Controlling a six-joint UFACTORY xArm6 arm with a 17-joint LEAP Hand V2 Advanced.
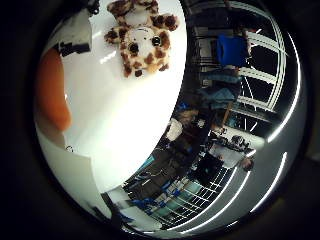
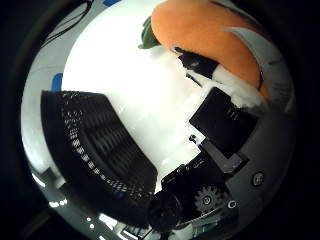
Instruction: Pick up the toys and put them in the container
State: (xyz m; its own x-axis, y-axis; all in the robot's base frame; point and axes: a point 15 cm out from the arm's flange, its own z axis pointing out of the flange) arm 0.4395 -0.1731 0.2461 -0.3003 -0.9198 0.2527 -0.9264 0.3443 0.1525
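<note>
**Toys: one at the hand, one left on the surface**

The orange carrot toy (image 2: 200, 30), with a green tuft at one end, sits close against the hand (image 2: 220, 125); white and black fingers (image 2: 235, 87) lie across it, though whether they have closed round it I cannot tell. The spotted giraffe toy (image 1: 142, 42) lies on the white surface (image 1: 125, 115), apart from the hand. The black mesh container (image 2: 95, 145) stands near on the same surface, and no toy shows inside it. Judging by this, both toys remain to be binned.

Little-finger palm view facing table (image 1: 125, 115) and room, thumb palm view close over it, both apparently sharing orange toy (image 2: 200, 30)
</note>
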